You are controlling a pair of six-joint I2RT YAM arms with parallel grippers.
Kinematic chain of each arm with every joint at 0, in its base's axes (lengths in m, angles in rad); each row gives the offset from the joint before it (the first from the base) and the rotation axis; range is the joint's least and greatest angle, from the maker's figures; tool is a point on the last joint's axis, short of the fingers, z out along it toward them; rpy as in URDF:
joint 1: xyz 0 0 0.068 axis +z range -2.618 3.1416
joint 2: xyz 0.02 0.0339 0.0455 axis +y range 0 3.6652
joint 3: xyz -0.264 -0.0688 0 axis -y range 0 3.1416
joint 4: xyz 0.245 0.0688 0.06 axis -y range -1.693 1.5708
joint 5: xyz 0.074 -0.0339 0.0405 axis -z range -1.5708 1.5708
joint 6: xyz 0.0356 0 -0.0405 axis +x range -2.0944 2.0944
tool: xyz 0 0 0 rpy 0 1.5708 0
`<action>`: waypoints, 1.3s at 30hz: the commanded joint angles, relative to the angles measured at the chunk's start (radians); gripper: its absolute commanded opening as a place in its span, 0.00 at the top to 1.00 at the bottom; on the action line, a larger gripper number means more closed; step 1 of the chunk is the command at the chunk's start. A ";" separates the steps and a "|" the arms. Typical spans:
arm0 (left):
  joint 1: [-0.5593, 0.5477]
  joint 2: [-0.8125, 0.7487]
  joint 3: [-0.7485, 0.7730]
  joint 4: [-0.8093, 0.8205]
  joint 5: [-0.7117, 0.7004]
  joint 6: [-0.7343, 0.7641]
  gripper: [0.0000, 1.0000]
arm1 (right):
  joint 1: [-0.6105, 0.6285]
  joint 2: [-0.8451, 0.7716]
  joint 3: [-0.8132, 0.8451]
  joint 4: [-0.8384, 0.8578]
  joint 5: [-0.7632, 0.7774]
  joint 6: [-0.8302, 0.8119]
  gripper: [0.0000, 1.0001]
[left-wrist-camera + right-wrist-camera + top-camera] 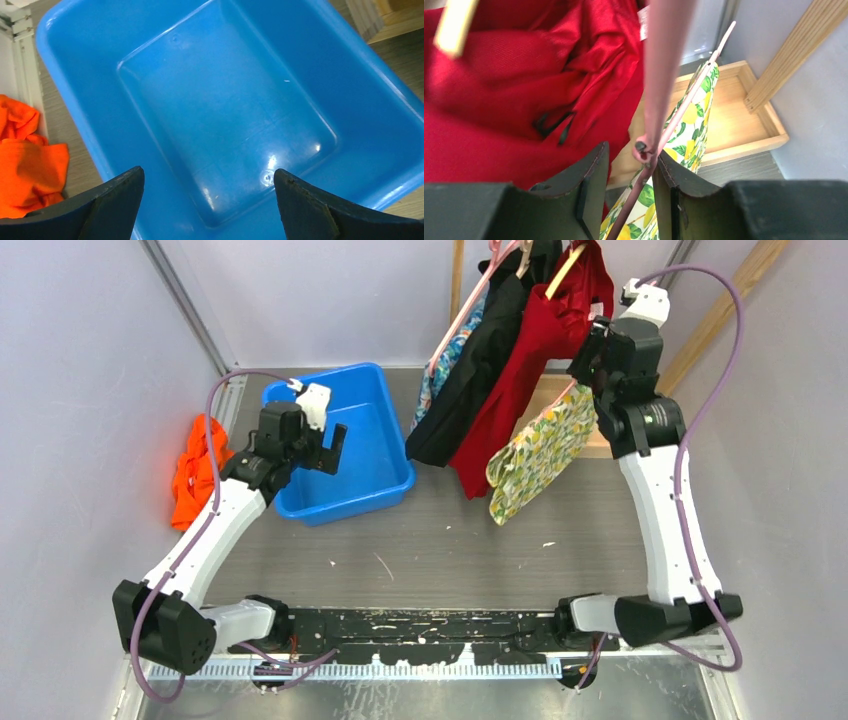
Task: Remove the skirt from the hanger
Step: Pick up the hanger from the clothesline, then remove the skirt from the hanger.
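The lemon-print fabric skirt [540, 455] at two o'clock looks limp and light: pinch its top by the pink hanger [666, 75] that the closed right gripper [633, 155] holds; the left gripper [207, 175] gapes empty.

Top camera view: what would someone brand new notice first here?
The bright red garment hanging at the back right, with a lemon-print skirt dangling beside it on a pink hanger that the right hand grips. Next, the blue bin left of centre, under the open left hand, and the orange cloth at the far left.
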 commanded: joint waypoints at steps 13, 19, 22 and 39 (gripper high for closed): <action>-0.044 0.083 0.251 0.037 0.249 -0.133 0.03 | 0.052 -0.206 0.214 -0.306 -0.792 0.260 0.99; -0.047 0.148 0.339 0.063 0.332 -0.227 0.04 | 0.053 -0.193 0.228 -0.254 -1.063 0.341 0.99; -0.047 0.162 0.335 0.116 0.403 -0.333 0.05 | 0.054 -0.170 0.264 -0.209 -1.158 0.377 0.99; -0.154 0.239 0.165 0.513 0.756 -0.836 0.01 | 0.067 -0.151 0.384 -0.128 -1.297 0.481 0.99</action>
